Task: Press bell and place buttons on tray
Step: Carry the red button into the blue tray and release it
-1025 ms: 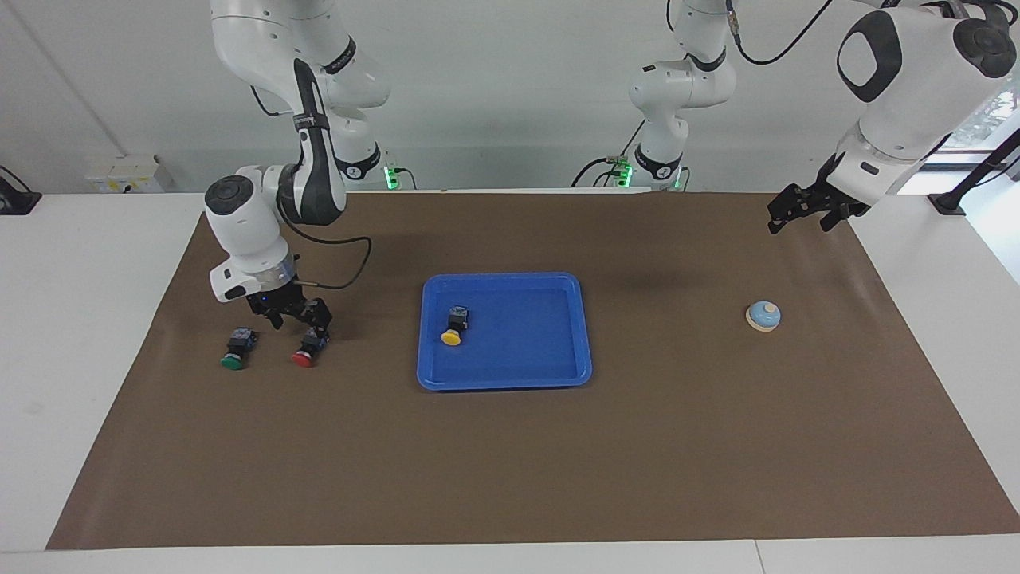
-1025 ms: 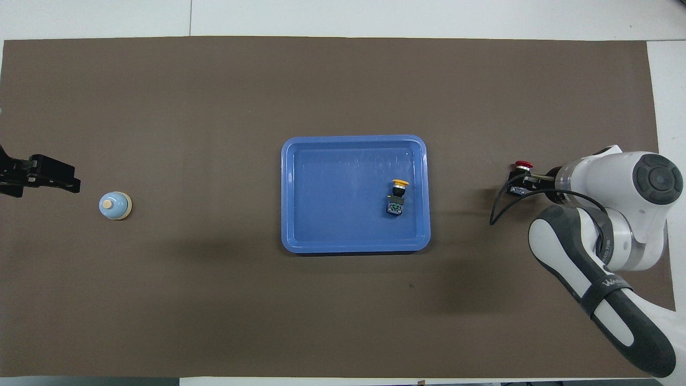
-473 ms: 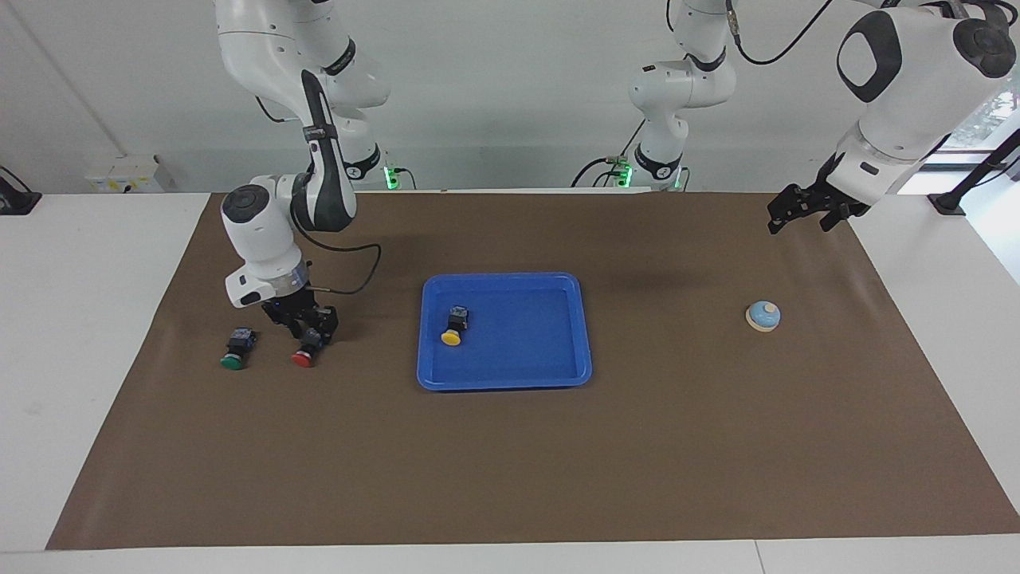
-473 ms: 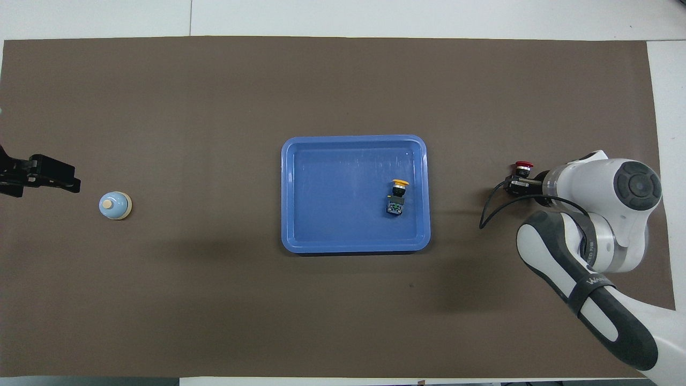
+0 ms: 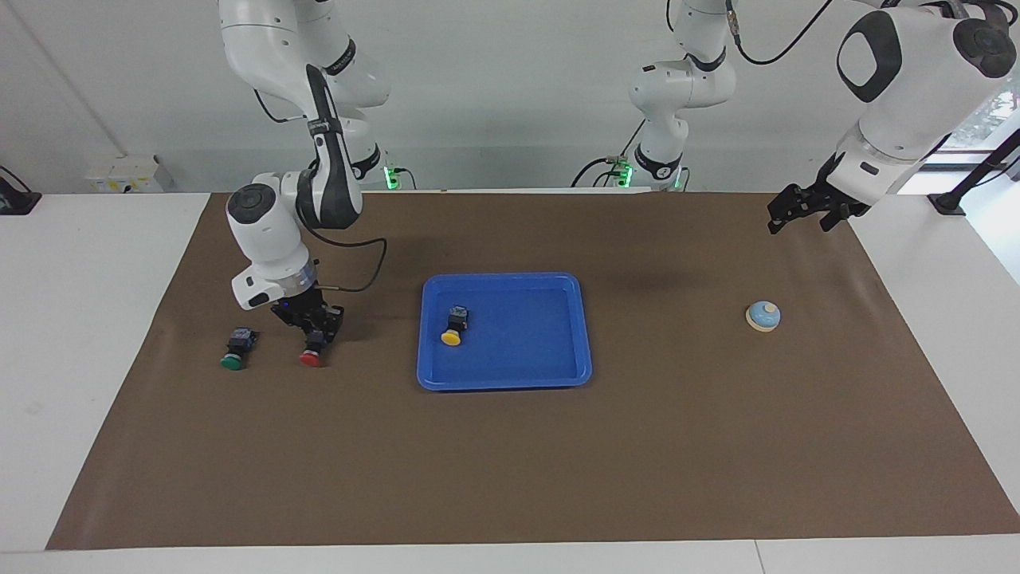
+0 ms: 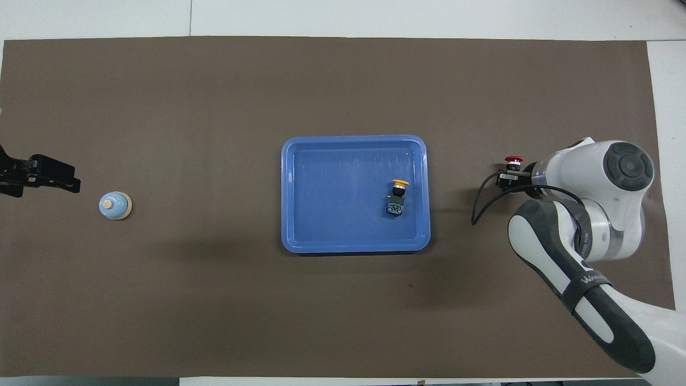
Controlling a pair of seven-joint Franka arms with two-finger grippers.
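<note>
Brown mat covers the white table; blue tray (image 5: 505, 378) sits mid-mat w/ yellow button (image 5: 453, 328) in it. Right gripper (image 5: 313, 331) is clamped on red button (image 5: 309, 357), black body between the fingers, red cap pointing away from the robots. Green button (image 5: 234, 351) lies just beside, toward the right arm's end. To do this step well: lift straight, clear the tray rim, then set down apart from the yellow 1. Left gripper (image 5: 801, 209) waits near bell (image 5: 763, 316); its fingers are open.
</note>
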